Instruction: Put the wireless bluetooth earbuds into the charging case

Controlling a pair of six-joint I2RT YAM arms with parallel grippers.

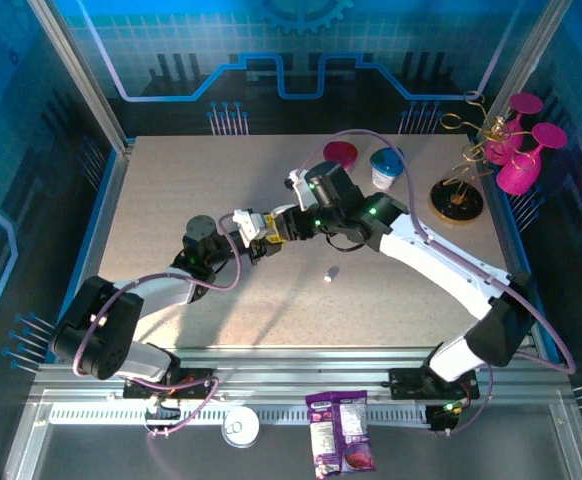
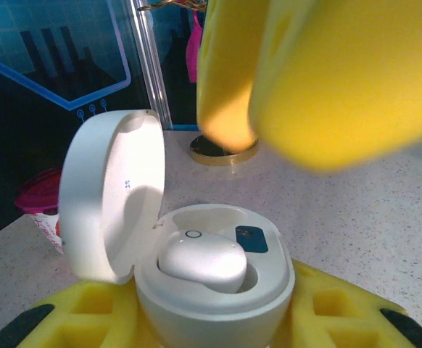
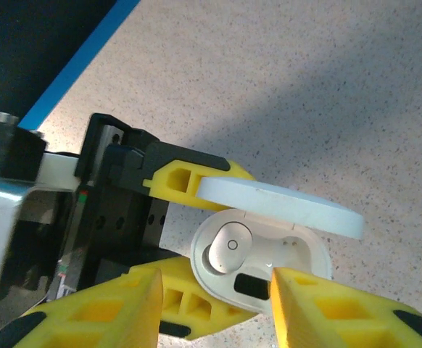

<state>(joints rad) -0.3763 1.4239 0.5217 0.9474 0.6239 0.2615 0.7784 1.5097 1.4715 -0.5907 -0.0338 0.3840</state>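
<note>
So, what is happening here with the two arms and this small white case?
The left gripper holds the white charging case with its lid open. One earbud sits in the case, and the other slot is empty. The right gripper hovers at the case with its jaws apart and nothing between them. A second earbud lies loose on the table, so this case is only half filled.
</note>
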